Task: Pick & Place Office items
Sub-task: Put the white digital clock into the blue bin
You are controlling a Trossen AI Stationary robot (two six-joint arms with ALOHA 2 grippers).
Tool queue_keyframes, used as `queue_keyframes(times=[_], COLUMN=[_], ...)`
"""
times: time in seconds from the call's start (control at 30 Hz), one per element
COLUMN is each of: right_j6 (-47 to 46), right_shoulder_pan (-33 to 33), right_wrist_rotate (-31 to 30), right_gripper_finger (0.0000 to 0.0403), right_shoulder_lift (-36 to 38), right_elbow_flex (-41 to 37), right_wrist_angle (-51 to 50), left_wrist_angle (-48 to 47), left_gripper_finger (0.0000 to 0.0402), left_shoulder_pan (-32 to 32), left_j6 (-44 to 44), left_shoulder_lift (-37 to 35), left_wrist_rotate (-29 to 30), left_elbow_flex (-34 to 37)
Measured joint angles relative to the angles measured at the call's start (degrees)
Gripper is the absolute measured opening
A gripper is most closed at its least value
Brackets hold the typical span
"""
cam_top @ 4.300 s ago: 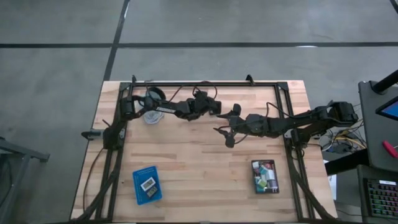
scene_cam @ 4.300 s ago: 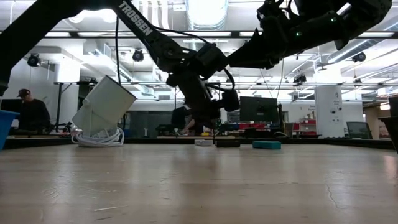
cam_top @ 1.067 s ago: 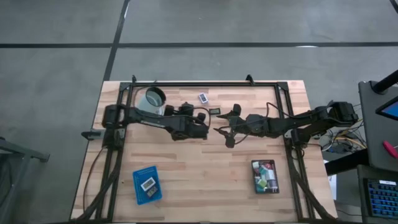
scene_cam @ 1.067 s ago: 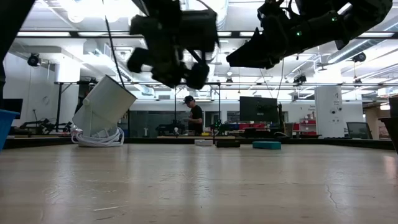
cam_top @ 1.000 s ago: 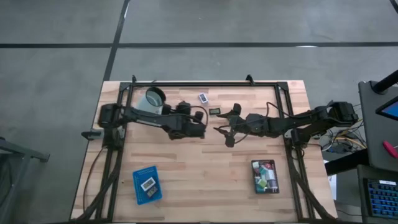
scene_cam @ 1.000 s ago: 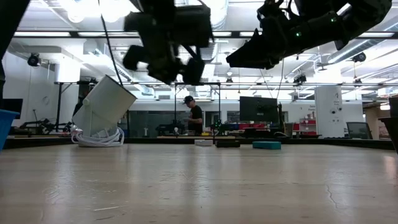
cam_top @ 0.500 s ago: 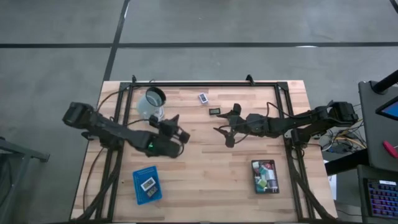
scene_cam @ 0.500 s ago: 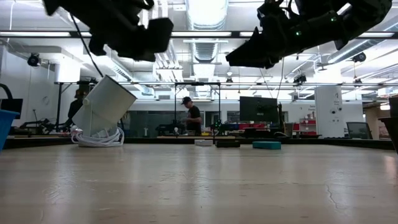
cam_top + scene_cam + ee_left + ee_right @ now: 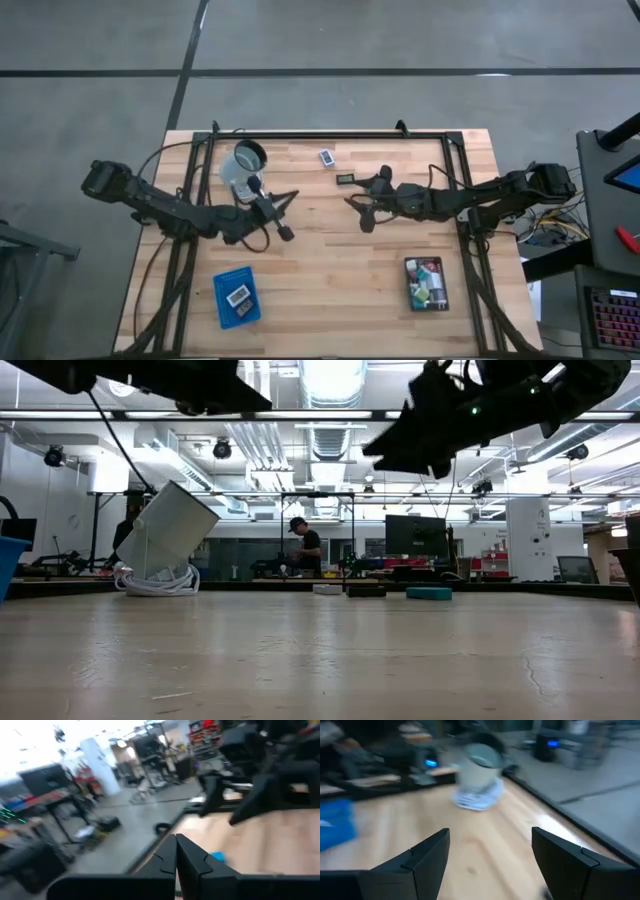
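The office items, a small white label-faced rectangle [image 9: 327,157], a flat dark rectangle [image 9: 345,179] and a teal piece, lie untouched on the table's [image 9: 330,280] far side, since the left gripper [image 9: 281,214], fingers pressed together and empty, has been swung back toward the blue rectangular tray [image 9: 237,296], while the right gripper [image 9: 356,211] hangs nearby with fingers apart.

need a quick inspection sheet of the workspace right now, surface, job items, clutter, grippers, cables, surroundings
surface: wooden table, bare in the middle.
job's things: three small flat pieces lie loose near the far edge; others fill the black tray and lie on the blue tray.
clutter: white container, tilted.
grippers: left gripper above the table near the container, jaws shut, nothing seen in them; right gripper mid-table, jaws open, empty.
cables: loops run along both arms.
surroundings: a person stands far behind the table.
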State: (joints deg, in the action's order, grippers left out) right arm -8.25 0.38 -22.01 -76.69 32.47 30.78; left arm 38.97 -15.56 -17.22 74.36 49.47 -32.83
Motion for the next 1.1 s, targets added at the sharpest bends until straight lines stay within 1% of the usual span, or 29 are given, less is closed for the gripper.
queue_keyframes(times=[0.07,0.17,0.27,0.37,0.53,0.6,0.67,0.77,0.87,1.0,1.03,1.1], right_j6=[0.3,-1.4,-4.4,-4.6,-4.6,-4.0,-3.4,-3.4,-0.9,6.7,7.8,7.7], right_shoulder_pan=[0.0,-0.1,0.0,0.0,0.0,-0.2,-0.2,-0.2,-0.2,-0.9,-1.3,-2.7], right_wrist_rotate=[-4.4,-9.3,-9.3,-9.1,-9.0,-9.0,-8.8,-5.2,-4.4,-4.6,-5.0,-5.0], right_gripper_finger=[0.0274,0.0274,0.0274,0.0271,0.0246,0.0232,0.0214,0.0175,0.0120,0.0032,0.0021,0.0014], right_shoulder_lift=[0.0,0.0,0.0,0.0,0.0,0.0,0.0,0.0,-0.2,-0.3,-0.3,-0.3], right_elbow_flex=[0.0,-0.1,-0.2,-0.2,-0.2,-0.2,-0.2,-0.2,-0.2,-0.2,-0.2,-0.1], right_wrist_angle=[-2.1,-5.2,-6.8,-6.2,-6.1,-5.5,-5.3,-6.1,-7.1,-7.3,-7.3,-7.5], left_wrist_angle=[0.9,1.3,0.9,0.9,0.9,0.9,0.8,0.8,0.9,0.9,0.8,0.9], left_gripper_finger=[0.0005,0.0005,0.0005,0.0005,0.0005,0.0005,0.0005,0.0005,0.0005,0.0005,0.0005,0.0005], left_shoulder_pan=[1.3,3.5,4.9,5.3,5.3,5.3,5.5,5.6,5.6,5.6,5.6,5.6], left_j6=[-3.5,-3.3,2.6,6.1,7.2,5.8,4.1,0.7,-2.4,-4.4,-4.8,-5.1], left_shoulder_lift=[-1.2,-2.3,-2.2,-2.0,-2.0,-2.0,-2.0,-2.0,-2.0,-2.0,-2.0,-2.0], left_wrist_rotate=[0.2,0.1,-0.8,-2.0,-2.2,-2.2,-2.2,-2.0,-2.0,-2.0,-2.0,-2.0], left_elbow_flex=[1.1,1.7,2.8,3.5,4.1,4.1,4.1,4.1,4.1,4.1,4.1,4.1])
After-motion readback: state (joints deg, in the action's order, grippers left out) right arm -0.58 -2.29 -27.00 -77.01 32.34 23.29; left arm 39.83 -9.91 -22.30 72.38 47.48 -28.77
